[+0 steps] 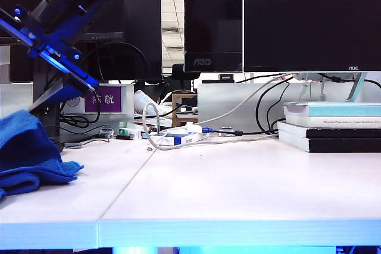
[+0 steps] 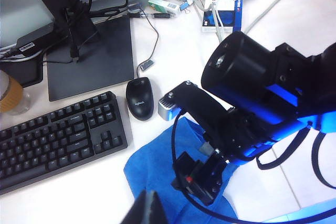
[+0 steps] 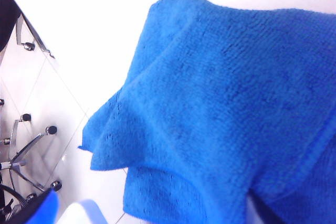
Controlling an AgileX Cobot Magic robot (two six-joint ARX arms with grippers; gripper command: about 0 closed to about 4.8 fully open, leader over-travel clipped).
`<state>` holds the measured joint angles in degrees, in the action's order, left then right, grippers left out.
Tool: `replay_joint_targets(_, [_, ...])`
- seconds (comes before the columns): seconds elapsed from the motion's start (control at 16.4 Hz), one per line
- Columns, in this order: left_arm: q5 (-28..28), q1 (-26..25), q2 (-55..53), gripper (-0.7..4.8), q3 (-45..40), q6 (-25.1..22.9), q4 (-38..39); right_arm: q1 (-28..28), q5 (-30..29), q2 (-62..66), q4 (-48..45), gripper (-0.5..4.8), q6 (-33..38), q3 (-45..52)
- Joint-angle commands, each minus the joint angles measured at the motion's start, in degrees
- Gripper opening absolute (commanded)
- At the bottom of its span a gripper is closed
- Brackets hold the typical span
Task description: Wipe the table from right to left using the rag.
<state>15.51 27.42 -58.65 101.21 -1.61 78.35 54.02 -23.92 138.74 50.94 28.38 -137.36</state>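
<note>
The blue rag (image 1: 27, 153) lies bunched at the far left of the pale table (image 1: 238, 182), one corner hanging over the front edge. In the left wrist view the rag (image 2: 157, 166) sits beside the mouse, with my right arm (image 2: 252, 98) reaching across and down onto it. My right gripper (image 3: 170, 213) is open. Its pale fingertips (image 3: 86, 214) stand wide apart just above the rag (image 3: 220, 103). My left gripper (image 2: 149, 211) hovers high above the rag's near edge, its dark fingers pressed together, holding nothing.
A black keyboard (image 2: 58, 135), a mouse (image 2: 139, 98) and a dark mat (image 2: 89, 56) lie left of the rag. Monitors (image 1: 309, 16), stacked books (image 1: 333, 126) and cables (image 1: 178, 138) line the back. Chair casters (image 3: 26, 145) show on the floor beyond the table's edge.
</note>
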Motion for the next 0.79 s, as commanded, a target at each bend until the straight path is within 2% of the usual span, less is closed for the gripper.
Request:
replay_joint_targets(0.06, [0.2,0.0,0.2,-0.05,0.1,0.4,-0.1,0.0,-0.3,-1.5,1.0,4.79,-1.2,-0.2])
replay_joint_targets(0.55, [0.4,-0.2,-0.3,-0.05,0.1,4.3,0.0,-0.7,-2.0,-5.5,1.6,4.79,-4.9,-0.2])
replay_joint_targets(0.67, [-1.0,-4.7,-0.3,-0.05,0.1,5.0,0.4,-0.7,-2.3,-6.2,1.5,4.79,-5.1,-0.2])
replay_joint_targets(0.79, [-5.6,-11.6,-0.3,-0.05,0.1,3.1,0.6,-0.8,-4.3,-6.3,1.5,4.79,-5.7,-0.2])
